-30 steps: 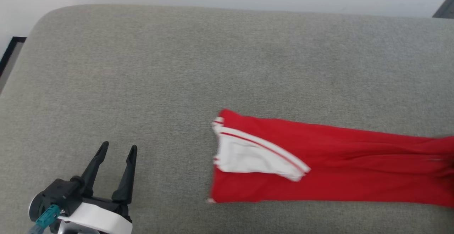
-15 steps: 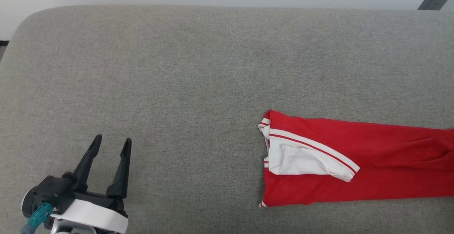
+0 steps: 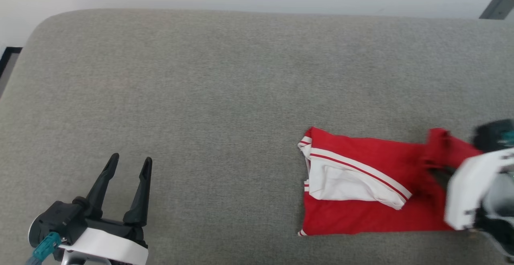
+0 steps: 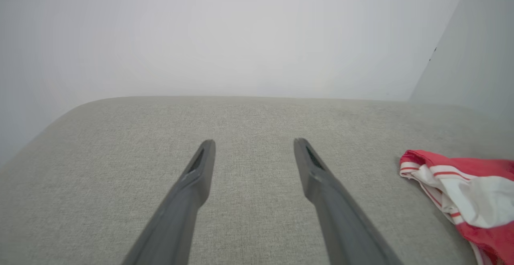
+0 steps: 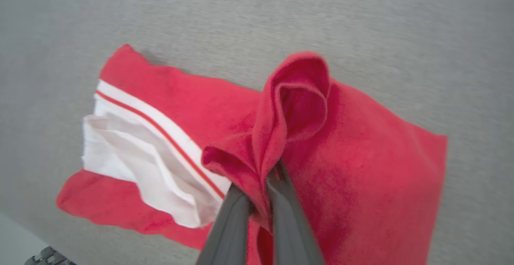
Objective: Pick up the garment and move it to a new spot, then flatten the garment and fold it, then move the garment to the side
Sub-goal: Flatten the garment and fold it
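From where I sit, my left pincer (image 3: 131,160) shows at the lower left of the head view, its two dark fingers spread with nothing between them, over the bare grey cushion (image 3: 200,96). The garment (image 3: 361,217) lies on that cushion at the lower right of the same view. Its red body is gathered into a rough rectangle, and the white sleeve (image 3: 341,184) with its white-and-red striped trim lies across the left end. My right pincer (image 5: 259,188) is pressed together on a bunch of red fabric toward the garment's right side. In the right wrist view that pinched fold stands up in a loop past the fingers, while the rest of the cloth lies on the cushion. In the head view the right wrist is only a blur at the right edge. In the left wrist view the striped end of the garment sits at the right edge, well apart from the left fingers.
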Available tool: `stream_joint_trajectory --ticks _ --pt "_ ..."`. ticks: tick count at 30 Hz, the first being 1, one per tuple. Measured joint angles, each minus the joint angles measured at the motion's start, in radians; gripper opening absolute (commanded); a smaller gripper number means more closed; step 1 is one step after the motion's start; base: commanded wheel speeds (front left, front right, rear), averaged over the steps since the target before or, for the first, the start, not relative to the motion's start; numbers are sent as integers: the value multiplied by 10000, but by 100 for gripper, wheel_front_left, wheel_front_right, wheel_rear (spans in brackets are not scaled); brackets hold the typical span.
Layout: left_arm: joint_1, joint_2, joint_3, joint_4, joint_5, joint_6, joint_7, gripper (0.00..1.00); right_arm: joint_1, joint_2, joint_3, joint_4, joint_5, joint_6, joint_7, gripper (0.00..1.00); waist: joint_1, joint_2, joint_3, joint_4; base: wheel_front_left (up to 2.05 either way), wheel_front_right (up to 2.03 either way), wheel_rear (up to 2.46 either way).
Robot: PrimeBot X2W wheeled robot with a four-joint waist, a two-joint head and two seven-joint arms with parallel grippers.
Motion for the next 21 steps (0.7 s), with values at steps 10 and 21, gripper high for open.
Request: stream_joint_trajectory --ticks 10,21 --pt "-12 -121 -196 221 -138 0 0 100 -1021 330 3081 282 272 0 -31 0 0 0 -72 574 0 0 0" --pt "-78 -167 -416 385 -316 0 0 100 -1833 575 4343 2155 631 -2 -1001 0 0 0 -13 1232 0 0 0"
